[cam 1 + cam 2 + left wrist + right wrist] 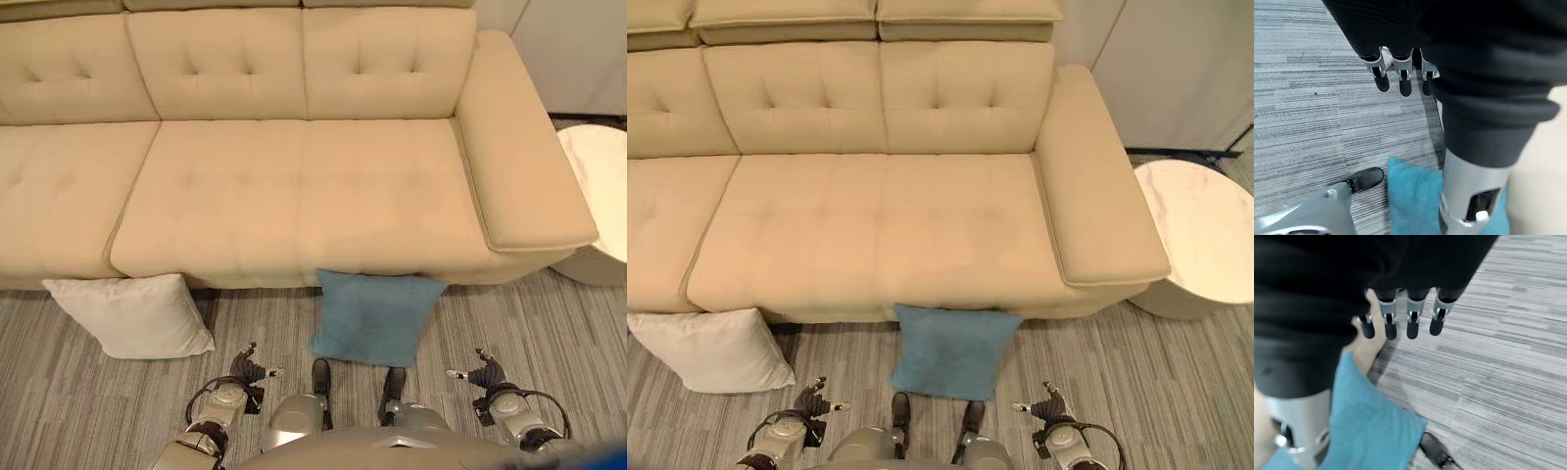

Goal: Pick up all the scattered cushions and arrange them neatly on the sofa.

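Note:
A blue cushion (372, 315) lies on the floor, leaning against the front of the beige sofa (284, 186), right ahead of me. A white cushion (132, 313) lies on the floor to its left, leaning against the sofa's front edge. My left hand (250, 368) hangs low at the lower left with relaxed fingers (1400, 81), holding nothing. My right hand (480, 374) hangs at the lower right, fingers (1411, 323) straight and empty. Both wrist views show the blue cushion (1413, 196) beside my hands, apart from them.
A round white side table (1200, 230) stands right of the sofa's armrest (1097, 186). The floor is grey striped carpet (549, 333). The sofa seat holds no cushions.

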Motion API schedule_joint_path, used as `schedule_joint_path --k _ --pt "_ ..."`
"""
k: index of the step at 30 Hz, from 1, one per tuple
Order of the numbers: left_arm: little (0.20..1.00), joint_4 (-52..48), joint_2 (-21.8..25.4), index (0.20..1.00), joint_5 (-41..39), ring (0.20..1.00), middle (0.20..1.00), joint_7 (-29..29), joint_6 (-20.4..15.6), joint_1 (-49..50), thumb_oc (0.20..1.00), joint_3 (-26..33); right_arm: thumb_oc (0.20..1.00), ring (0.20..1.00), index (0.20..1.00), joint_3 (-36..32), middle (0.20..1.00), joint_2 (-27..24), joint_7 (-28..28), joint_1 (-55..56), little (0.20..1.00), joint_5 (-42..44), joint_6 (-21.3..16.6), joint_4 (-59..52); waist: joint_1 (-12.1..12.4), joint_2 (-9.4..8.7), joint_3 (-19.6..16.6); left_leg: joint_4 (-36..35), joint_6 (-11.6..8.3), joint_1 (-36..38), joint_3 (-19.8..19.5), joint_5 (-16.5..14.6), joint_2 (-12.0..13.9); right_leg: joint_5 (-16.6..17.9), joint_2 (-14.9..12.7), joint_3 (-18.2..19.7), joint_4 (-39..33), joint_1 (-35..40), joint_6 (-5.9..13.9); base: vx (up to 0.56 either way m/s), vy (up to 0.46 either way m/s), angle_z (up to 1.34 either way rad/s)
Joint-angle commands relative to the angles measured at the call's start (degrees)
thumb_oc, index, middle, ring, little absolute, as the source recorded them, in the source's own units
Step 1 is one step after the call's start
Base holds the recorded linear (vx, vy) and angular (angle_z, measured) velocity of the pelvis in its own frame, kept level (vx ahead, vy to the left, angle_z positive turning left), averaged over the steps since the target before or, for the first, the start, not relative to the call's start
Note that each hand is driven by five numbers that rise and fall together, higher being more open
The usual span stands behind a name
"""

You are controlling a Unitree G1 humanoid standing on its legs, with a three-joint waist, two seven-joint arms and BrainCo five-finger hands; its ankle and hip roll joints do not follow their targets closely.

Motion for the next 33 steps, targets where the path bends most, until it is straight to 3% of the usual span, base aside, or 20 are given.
schedule_joint_path --k 1,3,9,13,17,18,23,24,33 --pt "1.000 2.60 -0.05 1.000 -0.46 1.000 1.000 1.10 -1.08 -2.95 1.000 1.41 1.000 1.000 1.000 1.12 1.000 -0.90 -1.00 -1.85 1.000 2.14 -0.72 -0.31 2.19 -0.57 0.73 -0.28 -3.05 -2.44 -5.76 -1.61 -0.48 -2.02 -2.14 0.48 2.99 2.10 5.79 -0.06 0.002 -0.43" --pt "1.000 2.93 -0.04 1.000 -0.51 1.000 1.000 0.90 -1.15 -2.34 1.000 1.88 1.000 1.000 1.000 1.03 1.000 -0.97 -1.02 -1.38 1.000 1.98 -0.77 0.26 3.14 -1.04 -0.58 -0.71 -3.48 -1.91 -5.25 -1.50 -0.86 -1.97 -2.31 -0.71 0.53 3.76 5.98 0.01 -0.019 -0.42" --pt "1.000 3.69 -0.66 1.000 -0.77 1.000 1.000 0.90 -0.99 -1.10 1.000 2.58 1.000 1.000 1.000 0.92 1.000 -1.53 -1.23 -0.60 1.000 1.84 -0.73 0.35 2.54 -0.13 -0.24 -0.85 -4.36 0.35 -5.84 -1.98 -0.31 -1.78 -2.35 -1.90 -1.13 4.99 5.91 0.04 -0.037 0.05" --pt "1.000 2.61 -0.87 1.000 -2.26 1.000 1.000 2.28 -1.45 -3.09 1.000 1.75 1.000 1.000 1.000 0.78 1.000 -1.69 -2.75 -1.94 1.000 2.61 -1.32 -0.96 2.05 0.38 2.94 -0.85 -4.45 -0.29 -6.55 -1.58 -0.02 -2.11 -2.54 -2.65 0.44 3.17 5.65 -0.07 -0.010 0.18" --pt "1.000 -1.61 0.29 1.000 -7.49 1.000 1.000 8.13 -4.34 -8.77 1.000 0.82 1.000 1.000 1.000 0.24 1.000 -2.59 -9.75 -7.58 1.000 2.97 -2.64 -6.59 1.39 1.03 8.67 4.72 -4.14 -11.66 -6.55 -0.30 -0.04 -2.12 -3.36 -2.12 8.32 -9.43 4.47 -0.30 0.044 -0.07" --pt "1.000 -2.57 0.67 1.000 -7.92 1.000 1.000 10.51 -5.32 -10.40 1.000 0.25 1.000 1.000 1.000 -0.07 1.000 -2.64 -12.97 -9.30 1.000 3.18 -3.16 -8.04 1.08 1.24 8.87 7.81 -4.11 -17.21 -6.45 -0.12 -0.27 -2.12 -4.06 -2.30 11.04 -14.55 3.97 -0.22 0.061 -0.03" --pt "1.000 -5.45 0.90 1.000 -10.81 1.000 1.000 14.50 -7.26 -14.92 1.000 -1.28 1.000 1.000 1.000 -1.38 1.000 -2.98 -20.99 -12.94 1.000 3.74 -4.30 -12.04 0.02 1.45 10.25 13.46 -4.70 -27.05 -6.55 -1.71 0.17 -4.05 -5.73 -1.71 17.07 -24.43 3.68 -0.11 0.056 0.08" --pt "1.000 -7.79 1.72 1.000 -11.64 1.000 1.000 15.94 -7.96 -18.86 1.000 -3.09 1.000 1.000 1.000 -2.13 1.000 -3.36 -24.72 -16.07 1.000 5.06 -5.23 -14.19 -0.67 1.74 11.12 16.63 -4.56 -33.67 -6.63 -2.17 0.58 -4.59 -6.64 -0.96 20.37 -30.80 3.20 -0.15 0.101 -0.01" --pt "1.000 -12.35 5.59 1.000 -11.24 1.000 1.000 18.36 -8.20 -31.09 1.000 -6.10 1.000 1.000 1.000 -5.63 1.000 -6.27 -28.48 -26.74 1.000 12.45 -8.61 -15.08 -2.80 2.09 12.96 22.08 -4.33 -48.16 -7.21 -3.75 1.11 -6.00 -8.07 1.80 26.48 -45.48 3.10 -0.02 0.038 0.00"
